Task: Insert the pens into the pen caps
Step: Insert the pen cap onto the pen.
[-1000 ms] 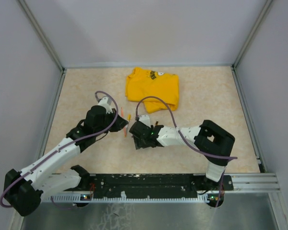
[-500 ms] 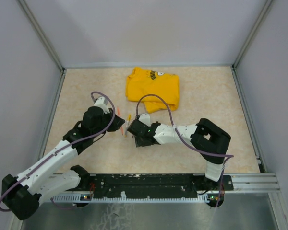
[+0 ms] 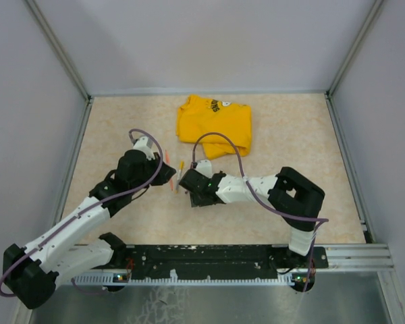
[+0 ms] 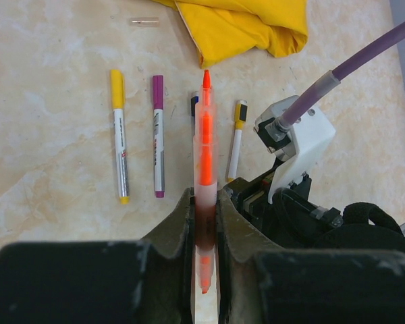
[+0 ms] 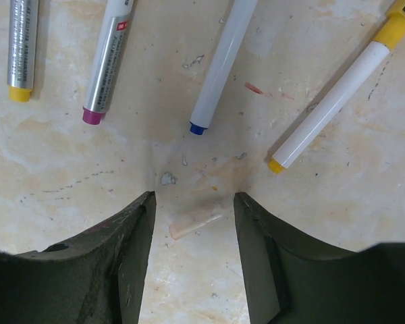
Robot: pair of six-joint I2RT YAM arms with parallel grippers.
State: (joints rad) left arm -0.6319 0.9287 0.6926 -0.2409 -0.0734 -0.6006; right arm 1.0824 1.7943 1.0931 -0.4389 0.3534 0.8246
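My left gripper (image 4: 204, 199) is shut on an orange pen (image 4: 205, 142), which sticks out forward with its orange tip bare. On the table beyond it lie capped pens: a yellow one (image 4: 119, 138), a purple one (image 4: 158, 135), a dark-capped one (image 4: 194, 104) half hidden behind the orange pen, and another yellow one (image 4: 237, 138). My right gripper (image 5: 194, 202) is open and low over the table. A small pale translucent pen cap (image 5: 196, 223) lies flat between its jaws, touching neither. In the top view both grippers (image 3: 170, 177) (image 3: 186, 186) meet mid-table.
A folded yellow T-shirt (image 3: 214, 123) lies behind the pens. A clear cap (image 4: 145, 21) rests alone near the shirt's left edge. In the right wrist view the pen ends lie just ahead of the jaws: yellow (image 5: 20, 50), magenta (image 5: 108, 61), blue (image 5: 219, 74), yellow (image 5: 327, 108).
My right gripper has shifted slightly left towards the left gripper and its jaws have narrowed a little. The left arm has edged slightly back-left, still holding the orange pen.
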